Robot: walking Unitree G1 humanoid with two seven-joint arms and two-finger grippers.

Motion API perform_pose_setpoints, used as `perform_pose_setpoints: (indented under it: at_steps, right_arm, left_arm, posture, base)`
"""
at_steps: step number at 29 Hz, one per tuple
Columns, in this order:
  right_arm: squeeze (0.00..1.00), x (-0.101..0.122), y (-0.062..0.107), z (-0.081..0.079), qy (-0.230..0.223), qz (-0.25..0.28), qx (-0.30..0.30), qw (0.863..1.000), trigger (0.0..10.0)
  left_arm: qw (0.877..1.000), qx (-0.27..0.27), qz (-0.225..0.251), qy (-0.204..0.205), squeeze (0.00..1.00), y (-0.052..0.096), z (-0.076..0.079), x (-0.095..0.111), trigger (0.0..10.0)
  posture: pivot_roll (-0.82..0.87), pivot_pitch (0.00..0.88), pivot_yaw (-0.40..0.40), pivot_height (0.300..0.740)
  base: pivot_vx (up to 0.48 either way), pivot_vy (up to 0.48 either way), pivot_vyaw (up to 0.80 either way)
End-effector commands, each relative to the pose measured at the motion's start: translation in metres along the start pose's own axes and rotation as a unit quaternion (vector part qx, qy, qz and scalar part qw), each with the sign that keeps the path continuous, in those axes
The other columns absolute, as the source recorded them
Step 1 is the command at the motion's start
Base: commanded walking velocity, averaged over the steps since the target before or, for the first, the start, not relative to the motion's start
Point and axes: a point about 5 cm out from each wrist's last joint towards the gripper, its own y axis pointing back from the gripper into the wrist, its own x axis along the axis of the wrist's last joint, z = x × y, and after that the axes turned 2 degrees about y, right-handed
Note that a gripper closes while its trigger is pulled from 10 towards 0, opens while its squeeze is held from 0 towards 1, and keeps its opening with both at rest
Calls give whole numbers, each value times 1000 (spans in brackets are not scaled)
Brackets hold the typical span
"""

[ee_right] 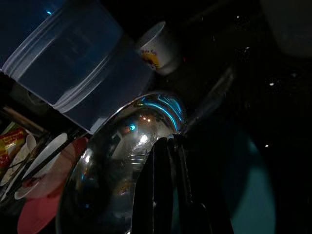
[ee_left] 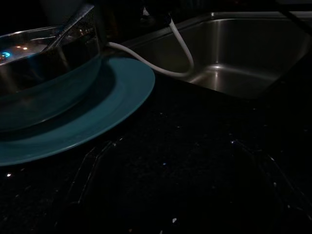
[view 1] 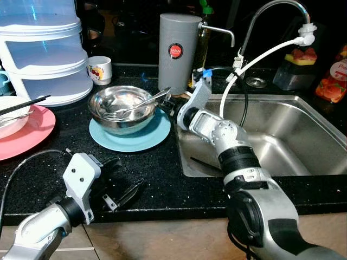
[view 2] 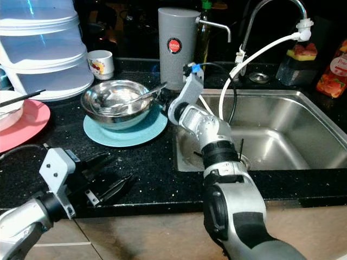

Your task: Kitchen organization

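Right gripper: fingers together at the steel bowl rim, no clear hold.
Left gripper: open, in front of the bowl, holding nothing.
Bowl: on blue plate.

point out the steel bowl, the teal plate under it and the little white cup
steel bowl [view 1: 123, 120]: left eye view, on its outer front wall
teal plate [view 1: 145, 140]: left eye view, on the bare rim at the right front
white cup [view 1: 100, 70]: left eye view, on its printed side
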Motion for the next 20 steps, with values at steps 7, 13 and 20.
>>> perform_pose_setpoints:
  at_steps: [7,13,20]
  right_arm:
    - [0,-6,0,4,4,-18,-14,1000,1922]
    - [0,1,0,3,8,-13,-9,1000,1843]
    - [0,13,1,2,-5,-3,1,1000,0]
  left_arm:
    - [999,-9,-48,19,0,2,5,-18,10000]
    - [999,-10,-47,19,0,2,5,-18,10000]
    - [999,-13,-47,20,0,2,5,-18,10000]
  posture:
    - [70,45,-49,740]
    - [71,46,-49,740]
    - [69,49,-47,740]
  base:
    - [0,0,0]
    - [0,0,0]
    - [0,0,0]
